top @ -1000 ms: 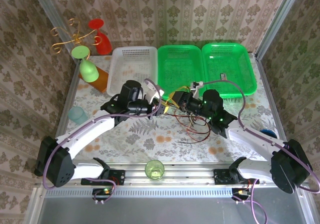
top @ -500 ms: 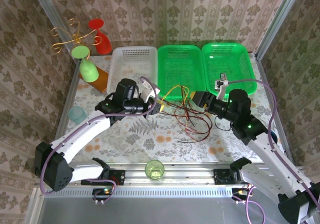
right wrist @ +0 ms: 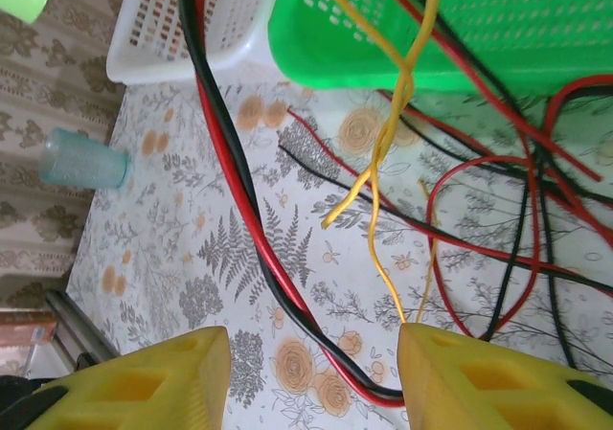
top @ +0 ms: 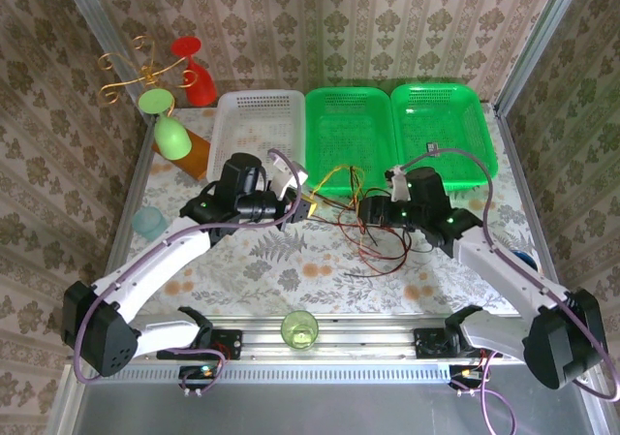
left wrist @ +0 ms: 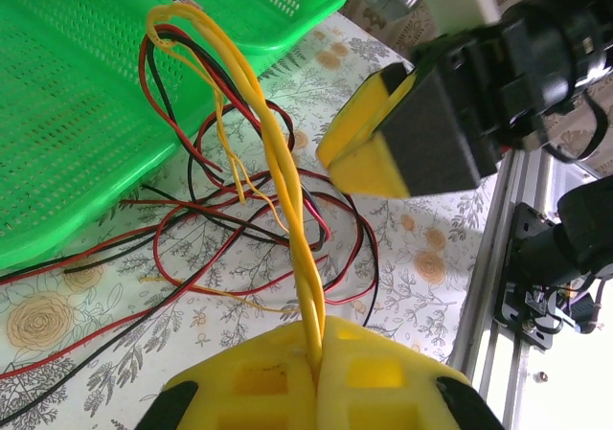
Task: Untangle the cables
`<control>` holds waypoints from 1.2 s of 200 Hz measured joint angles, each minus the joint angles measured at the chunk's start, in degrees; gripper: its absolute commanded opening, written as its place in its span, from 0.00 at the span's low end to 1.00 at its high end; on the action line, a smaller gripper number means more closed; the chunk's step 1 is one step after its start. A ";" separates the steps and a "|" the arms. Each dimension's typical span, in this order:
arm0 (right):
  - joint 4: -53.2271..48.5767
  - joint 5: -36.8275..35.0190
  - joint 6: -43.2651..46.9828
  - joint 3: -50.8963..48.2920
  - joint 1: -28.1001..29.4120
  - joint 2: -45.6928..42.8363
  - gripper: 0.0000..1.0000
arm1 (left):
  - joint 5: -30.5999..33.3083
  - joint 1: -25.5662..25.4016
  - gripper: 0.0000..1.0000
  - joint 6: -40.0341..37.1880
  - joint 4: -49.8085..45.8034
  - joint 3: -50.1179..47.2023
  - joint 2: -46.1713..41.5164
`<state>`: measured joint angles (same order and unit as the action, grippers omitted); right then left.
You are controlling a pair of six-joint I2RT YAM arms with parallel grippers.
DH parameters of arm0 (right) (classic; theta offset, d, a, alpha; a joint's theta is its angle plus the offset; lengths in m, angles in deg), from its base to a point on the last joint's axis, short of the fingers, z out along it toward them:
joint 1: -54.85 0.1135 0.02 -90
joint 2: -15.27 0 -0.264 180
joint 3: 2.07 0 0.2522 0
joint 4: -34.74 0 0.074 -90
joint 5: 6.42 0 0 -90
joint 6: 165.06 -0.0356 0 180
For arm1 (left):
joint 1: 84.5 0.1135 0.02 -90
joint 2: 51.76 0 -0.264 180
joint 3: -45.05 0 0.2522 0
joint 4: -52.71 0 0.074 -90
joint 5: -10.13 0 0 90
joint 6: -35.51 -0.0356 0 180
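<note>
Two grippers meet near the middle of the table (top: 291,270). L gripper (left wrist: 314,351) is pinched tight on a twisted pair of yellow wires (left wrist: 289,200), which go up & over the edge of the green basket (left wrist: 86,114). R gripper (right wrist: 311,349) has jaws wide apart w/ nothing held; a red & black pair (right wrist: 235,195) passes btw its fingers. Rest of the cables (top: 373,246) lie in a loose messy pile on the table, just in front of the basket.

I am facing a floral-clothed table (top: 262,275) at frame centre, damask-papered walls (top: 387,28) standing along top and sides
</note>
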<state>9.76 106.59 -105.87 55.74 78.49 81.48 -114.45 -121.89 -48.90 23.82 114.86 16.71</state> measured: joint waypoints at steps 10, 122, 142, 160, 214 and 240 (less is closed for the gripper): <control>1.01 0.70 0.48 0.00 0.57 1.44 0.50 | 0.11 0.00 0.00 0.00 -0.13 0.00 -0.31; -0.98 1.22 5.31 0.96 -2.03 0.37 0.00 | 5.66 0.52 0.00 -3.02 -8.85 1.57 -4.07; -2.14 -0.20 4.87 -0.48 -3.78 -2.12 0.00 | 7.19 1.88 0.00 -3.76 -10.43 1.57 -6.01; -3.17 -1.97 3.61 -2.10 -3.93 -2.34 0.00 | 8.09 2.60 0.00 -4.02 -11.32 1.88 -7.52; -4.15 -7.02 -0.92 -6.82 -4.02 1.31 0.00 | 8.28 2.80 0.00 -3.82 -12.74 7.34 -10.62; -3.96 -8.83 -1.51 -6.84 -4.02 5.18 0.00 | 8.50 2.99 0.00 -3.37 -12.66 10.21 -11.89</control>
<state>5.80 97.76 -107.37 48.90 74.47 86.66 -105.95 -118.89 -52.27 11.16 125.07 4.82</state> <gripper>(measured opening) 0.059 0.055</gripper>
